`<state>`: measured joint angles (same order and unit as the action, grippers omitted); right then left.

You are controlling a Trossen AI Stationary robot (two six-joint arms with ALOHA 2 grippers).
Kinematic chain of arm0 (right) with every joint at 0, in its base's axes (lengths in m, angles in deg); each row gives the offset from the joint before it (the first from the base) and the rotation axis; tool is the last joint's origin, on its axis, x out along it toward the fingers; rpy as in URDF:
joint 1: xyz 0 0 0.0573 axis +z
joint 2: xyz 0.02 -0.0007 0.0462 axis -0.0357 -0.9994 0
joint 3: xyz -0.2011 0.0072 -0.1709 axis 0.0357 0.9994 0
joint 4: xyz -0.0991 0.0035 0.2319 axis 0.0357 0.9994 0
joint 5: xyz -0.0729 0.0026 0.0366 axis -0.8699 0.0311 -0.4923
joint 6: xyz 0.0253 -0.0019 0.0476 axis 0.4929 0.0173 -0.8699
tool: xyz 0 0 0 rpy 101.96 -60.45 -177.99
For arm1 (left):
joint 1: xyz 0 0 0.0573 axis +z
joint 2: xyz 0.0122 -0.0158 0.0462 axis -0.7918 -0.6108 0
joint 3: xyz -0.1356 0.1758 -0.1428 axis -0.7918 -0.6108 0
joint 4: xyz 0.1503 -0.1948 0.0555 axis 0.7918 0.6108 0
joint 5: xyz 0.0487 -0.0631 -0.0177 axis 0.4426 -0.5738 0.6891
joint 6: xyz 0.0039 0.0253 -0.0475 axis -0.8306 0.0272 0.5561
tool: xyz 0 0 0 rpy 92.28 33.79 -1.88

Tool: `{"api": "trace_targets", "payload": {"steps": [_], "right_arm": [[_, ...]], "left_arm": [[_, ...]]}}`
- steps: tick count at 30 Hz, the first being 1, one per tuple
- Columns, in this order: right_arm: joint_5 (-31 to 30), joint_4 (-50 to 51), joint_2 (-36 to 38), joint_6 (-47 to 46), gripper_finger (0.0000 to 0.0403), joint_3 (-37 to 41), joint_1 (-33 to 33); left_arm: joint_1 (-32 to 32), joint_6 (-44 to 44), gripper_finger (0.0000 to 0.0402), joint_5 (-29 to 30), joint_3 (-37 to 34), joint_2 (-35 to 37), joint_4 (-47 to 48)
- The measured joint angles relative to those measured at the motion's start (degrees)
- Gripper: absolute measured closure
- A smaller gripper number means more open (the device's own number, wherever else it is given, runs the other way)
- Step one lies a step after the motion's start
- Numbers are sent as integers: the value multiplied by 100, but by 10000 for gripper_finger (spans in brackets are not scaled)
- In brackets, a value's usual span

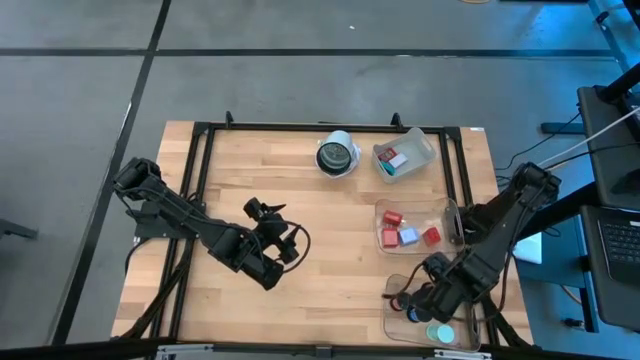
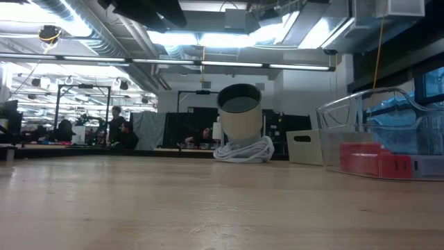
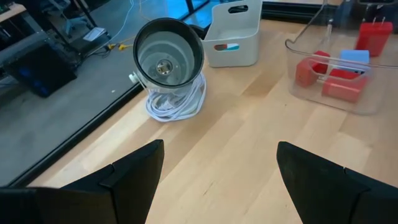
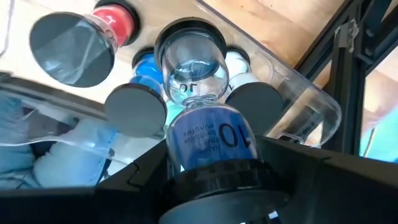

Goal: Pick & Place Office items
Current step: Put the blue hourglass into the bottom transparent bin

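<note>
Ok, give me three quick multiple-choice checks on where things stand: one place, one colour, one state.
1. Where is the right end effector?
A. over the middle of the table
B. at the clear bin in the table corner by the right arm
C. off the table

2. What colour is the sand timer it holds?
A. green
B. yellow
C. blue

3. How is the left end effector?
A. open, empty
B. shut, empty
C. shut on a pen

Answers:
1 B, the high view puts it over that corner bin.
2 C, the right wrist view shows blue glass and label.
3 A, its fingers stand wide apart over bare wood.
</note>
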<state>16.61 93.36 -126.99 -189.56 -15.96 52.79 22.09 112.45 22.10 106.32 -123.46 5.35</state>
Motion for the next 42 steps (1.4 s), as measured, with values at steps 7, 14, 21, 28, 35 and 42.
{"api": "trace_targets", "payload": {"steps": [7,14,21,28,35,42], "right_arm": [[283,-65,-348,141,202,0,0],[306,-128,-696,375,202,0,-121],[369,-129,-941,1023,202,2,-341],[466,-128,-1058,1689,202,2,-415],[677,-111,-1195,2158,202,2,-420],[969,-40,-1321,2680,201,2,-420]], "left_arm": [[0,17,91,-6,0,0,8],[0,123,91,-11,0,0,10],[0,170,91,-159,0,0,13],[-11,215,91,-214,1,0,11],[-11,220,91,-212,1,0,11],[-11,231,91,-170,0,0,11]]}}
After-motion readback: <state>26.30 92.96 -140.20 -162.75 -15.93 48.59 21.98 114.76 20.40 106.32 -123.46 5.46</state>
